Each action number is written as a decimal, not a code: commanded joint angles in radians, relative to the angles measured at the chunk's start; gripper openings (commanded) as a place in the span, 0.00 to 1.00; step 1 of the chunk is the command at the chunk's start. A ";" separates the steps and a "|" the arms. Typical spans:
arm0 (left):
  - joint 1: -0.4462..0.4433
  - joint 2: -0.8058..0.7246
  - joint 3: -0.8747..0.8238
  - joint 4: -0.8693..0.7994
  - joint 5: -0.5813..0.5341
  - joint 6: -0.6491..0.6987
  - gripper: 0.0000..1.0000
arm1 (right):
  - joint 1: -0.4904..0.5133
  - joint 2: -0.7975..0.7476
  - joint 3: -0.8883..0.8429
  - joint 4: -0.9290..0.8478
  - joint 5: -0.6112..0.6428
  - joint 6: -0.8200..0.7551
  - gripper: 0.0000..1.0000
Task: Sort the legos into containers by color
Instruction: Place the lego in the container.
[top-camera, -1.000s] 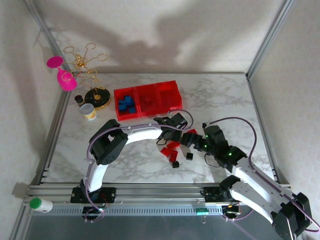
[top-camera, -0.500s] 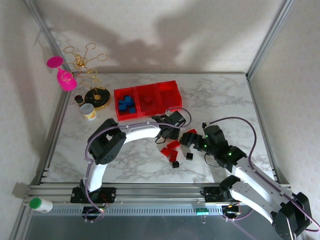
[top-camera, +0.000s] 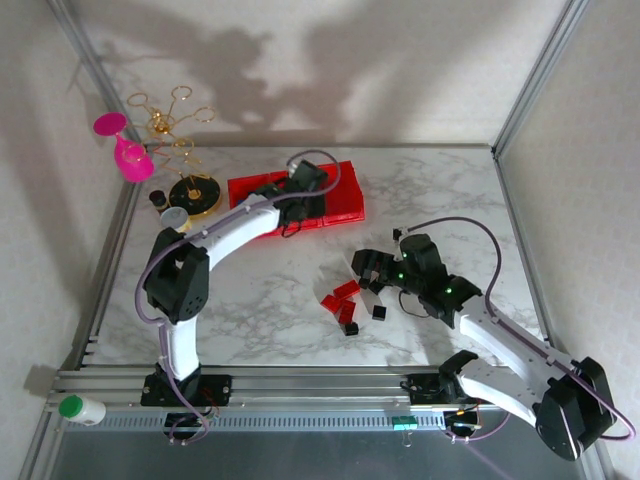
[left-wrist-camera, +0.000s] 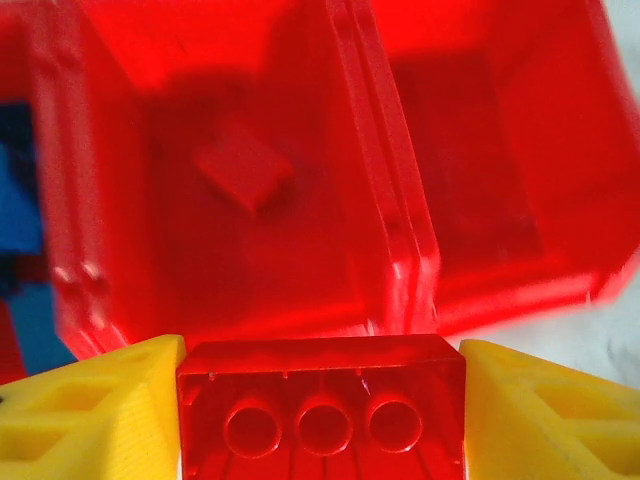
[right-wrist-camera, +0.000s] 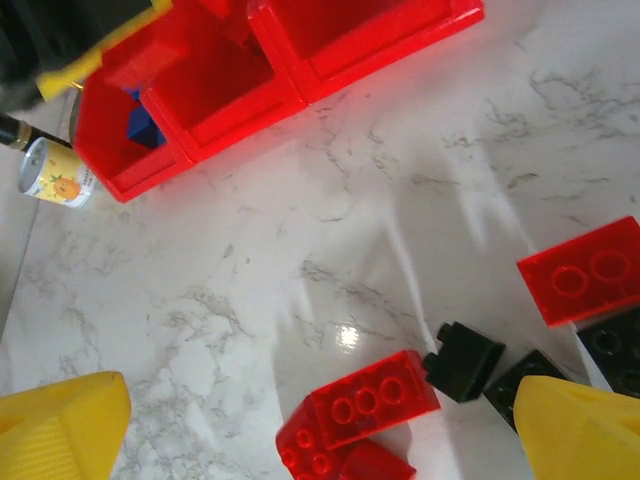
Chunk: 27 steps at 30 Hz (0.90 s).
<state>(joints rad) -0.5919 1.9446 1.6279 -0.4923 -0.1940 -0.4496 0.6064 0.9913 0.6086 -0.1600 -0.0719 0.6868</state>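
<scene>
Left gripper (left-wrist-camera: 320, 405): pinching a red brick (left-wrist-camera: 320, 372) over the middle bin's (left-wrist-camera: 360, 200) near edge.
Right gripper (right-wrist-camera: 320, 425): spread wide above loose red and black bricks (top-camera: 345, 300) on the table (right-wrist-camera: 300, 200).
Left bin (right-wrist-camera: 105, 160): blue bricks (right-wrist-camera: 141, 126) inside.

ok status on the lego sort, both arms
Left gripper shut on oblong red brick at middle bin; small red brick inside. Right gripper open over loose red and black bricks. Nothing blocking the drop.

The left pincer (left-wrist-camera: 320, 415) has swung from the loose pile (top-camera: 343, 300) to the middle bin (left-wrist-camera: 345, 180), carrying 1 red brick (left-wrist-camera: 320, 380).
</scene>
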 joint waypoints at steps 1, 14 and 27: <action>0.048 0.093 0.115 -0.024 -0.015 0.040 0.65 | -0.005 0.031 0.040 0.050 -0.015 -0.026 0.99; 0.147 0.405 0.521 -0.108 0.013 0.065 0.68 | -0.009 0.058 0.070 0.019 -0.010 -0.055 0.99; 0.144 0.307 0.489 -0.127 0.062 0.064 0.77 | -0.016 0.041 0.061 0.011 -0.014 -0.056 0.99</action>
<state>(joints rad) -0.4454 2.3463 2.1223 -0.5896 -0.1688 -0.3885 0.5980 1.0492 0.6495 -0.1398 -0.0792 0.6456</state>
